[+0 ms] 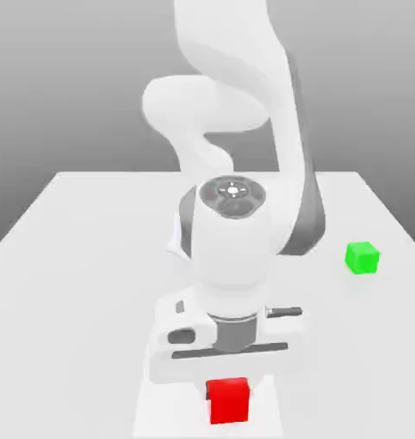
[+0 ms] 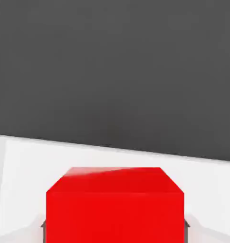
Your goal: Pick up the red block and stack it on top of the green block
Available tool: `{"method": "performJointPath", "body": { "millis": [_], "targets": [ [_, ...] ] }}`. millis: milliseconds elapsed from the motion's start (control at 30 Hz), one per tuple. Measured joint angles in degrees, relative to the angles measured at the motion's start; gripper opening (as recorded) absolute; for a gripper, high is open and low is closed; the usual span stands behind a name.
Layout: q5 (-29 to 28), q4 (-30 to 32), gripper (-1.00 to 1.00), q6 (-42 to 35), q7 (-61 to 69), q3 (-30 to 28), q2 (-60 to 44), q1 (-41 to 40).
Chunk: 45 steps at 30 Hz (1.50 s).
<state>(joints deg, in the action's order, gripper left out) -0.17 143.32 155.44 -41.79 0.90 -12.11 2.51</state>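
The red block [image 1: 228, 400] sits near the table's front edge, directly under my hand. My gripper [image 1: 228, 387] has come down over it. In the hand view the red block [image 2: 115, 204] looms close, and a grey fingertip [image 2: 43, 224] presses flush against each of its two sides, so the gripper is shut on it. Whether the block rests on the table or hangs just above it I cannot tell. The green block [image 1: 362, 257] stands alone on the table toward the exterior view's right, farther back than the red one and well apart from the gripper.
The white table [image 1: 82, 283] is bounded by an edge just in front of the red block, with dark floor [image 2: 115, 71] beyond it. The arm's bulky white links [image 1: 232, 129] rise over the middle of the table.
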Motion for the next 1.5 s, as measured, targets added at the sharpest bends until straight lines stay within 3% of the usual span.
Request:
{"method": "performJointPath", "body": {
  "millis": [167,433,833,1000,1200,1500],
  "targets": [
    [6.32,3.18,-1.00,-2.25,1.62,7.47,6.26,4.90],
    [15.52,8.69,-1.00,-4.30,2.92,15.83,15.19,19.88],
    [20.94,17.74,-1.00,-4.91,-1.00,28.99,25.25,36.06],
    [20.78,21.73,-1.00,-3.98,-4.14,35.34,27.52,41.45],
    [17.36,22.38,-1.00,0.46,-6.99,38.14,23.95,40.13],
    [5.98,22.48,-1.00,8.06,-14.81,40.34,15.61,35.06]
  ]
}}
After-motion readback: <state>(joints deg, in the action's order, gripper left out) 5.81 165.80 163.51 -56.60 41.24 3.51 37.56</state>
